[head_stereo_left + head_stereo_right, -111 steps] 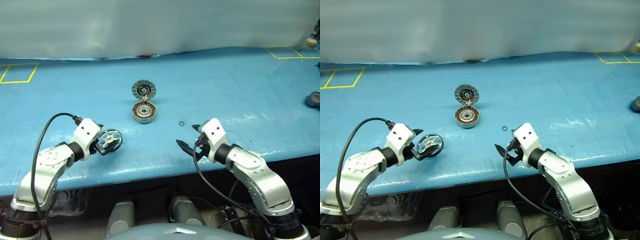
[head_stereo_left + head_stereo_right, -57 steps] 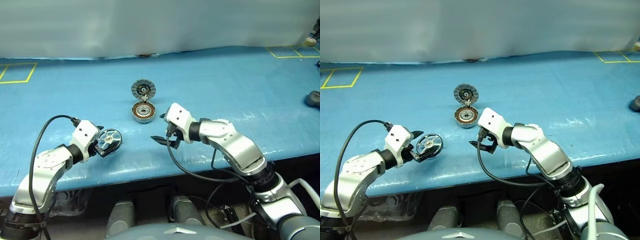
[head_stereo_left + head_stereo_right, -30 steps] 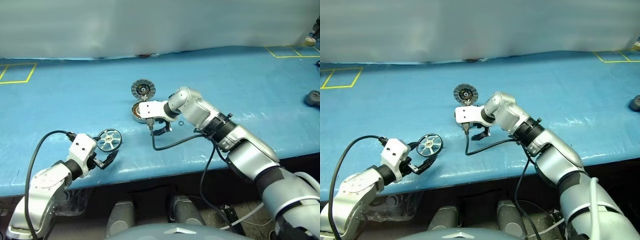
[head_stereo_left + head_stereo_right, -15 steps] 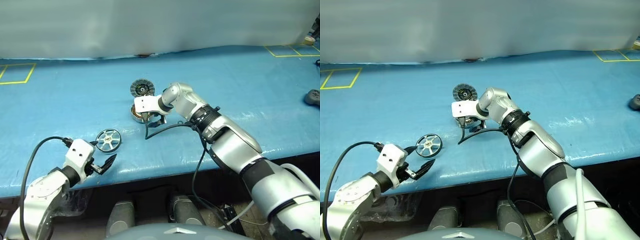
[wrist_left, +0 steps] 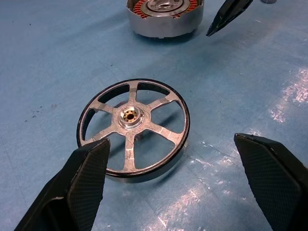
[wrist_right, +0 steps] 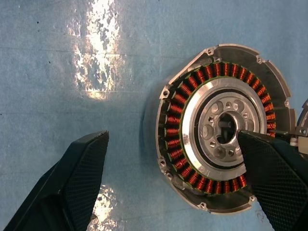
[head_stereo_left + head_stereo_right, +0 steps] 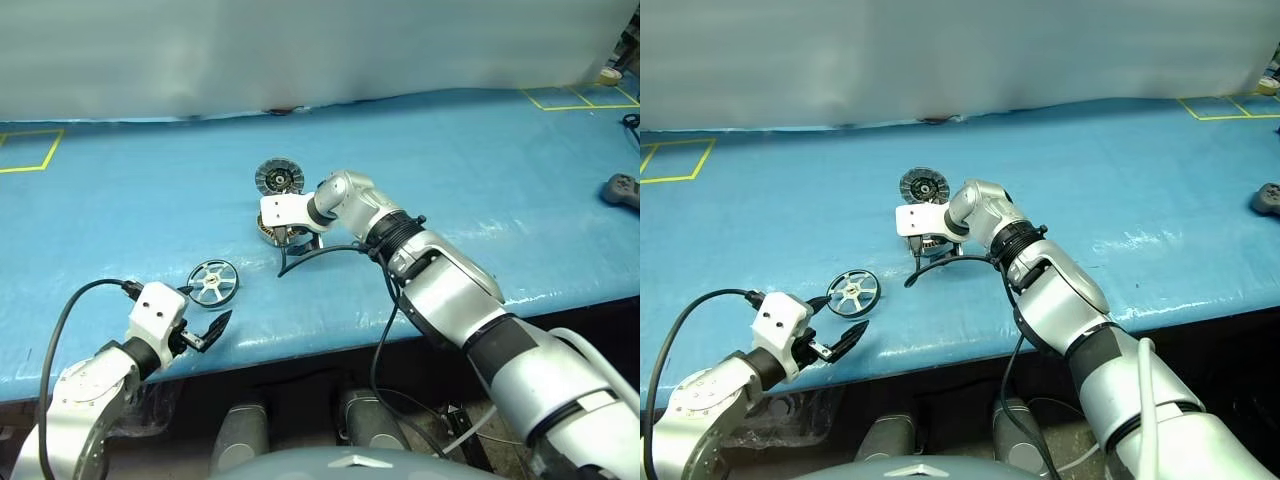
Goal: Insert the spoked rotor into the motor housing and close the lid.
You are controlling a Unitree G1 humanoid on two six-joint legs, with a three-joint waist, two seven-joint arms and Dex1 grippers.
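Right claw hovers over the housing; the rotor lies on the blue counter near the left claw.

I see a long table covered in a blue sheet, with glare patches on it. Yellow tape squares mark its far corners on both sides. A small dark gadget lies near the right edge. A pale wall stands behind the table.

Right gripper reaches forward, spread wide — left gripper likewise, low.
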